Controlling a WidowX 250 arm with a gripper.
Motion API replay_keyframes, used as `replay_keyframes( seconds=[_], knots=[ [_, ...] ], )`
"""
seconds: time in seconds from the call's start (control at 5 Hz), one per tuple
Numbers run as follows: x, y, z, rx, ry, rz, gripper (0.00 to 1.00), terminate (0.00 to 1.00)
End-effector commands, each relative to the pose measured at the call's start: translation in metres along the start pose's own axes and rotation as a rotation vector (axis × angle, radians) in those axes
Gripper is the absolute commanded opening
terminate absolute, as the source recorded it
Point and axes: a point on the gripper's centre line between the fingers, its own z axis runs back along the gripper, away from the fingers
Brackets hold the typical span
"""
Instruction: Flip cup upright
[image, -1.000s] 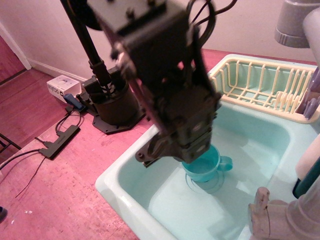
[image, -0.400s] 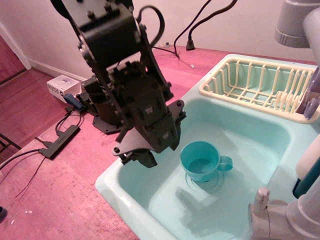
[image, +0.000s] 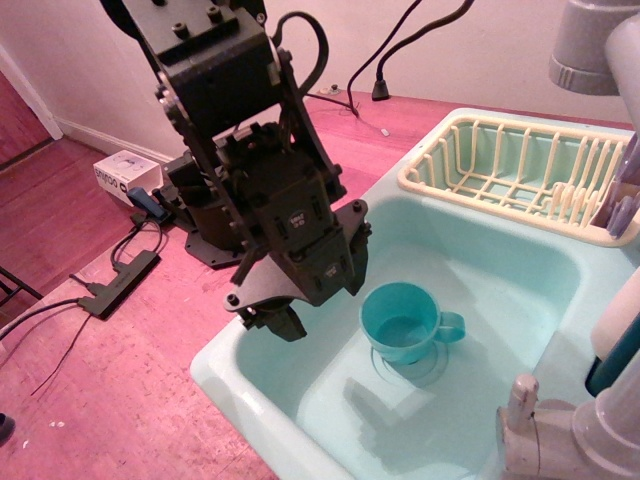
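Note:
The teal cup (image: 403, 322) stands upright on the floor of the pale mint sink (image: 230, 375), mouth up, its loop handle (image: 452, 327) pointing right. My gripper (image: 285, 322) hangs from the black arm (image: 250, 150) over the sink's left rim, to the left of the cup and clear of it. It holds nothing. The gripper body hides most of the fingers.
A cream dish rack (image: 520, 170) sits at the back right of the sink. A faucet (image: 560, 440) stands at the front right, with a grey object (image: 590, 45) at top right. The arm's base (image: 220, 215), a power strip (image: 120, 280) and cables lie on the red tabletop at left.
One second ago my gripper was at the cup's rim. It has let go and moved left and up, away from the cup, which stays upright in place.

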Motion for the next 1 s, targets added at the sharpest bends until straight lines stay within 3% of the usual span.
replay_keyframes(
  seconds=[0.0,0.6,0.8],
  knots=[
    [-0.0004,0.0063,0.0098,-0.005,-0.038,0.011,1.00,0.00],
    [-0.0004,0.0063,0.0098,-0.005,-0.038,0.011,1.00,0.00],
    [-0.0004,0.0063,0.0098,-0.005,-0.038,0.011,1.00,1.00]
  ],
)
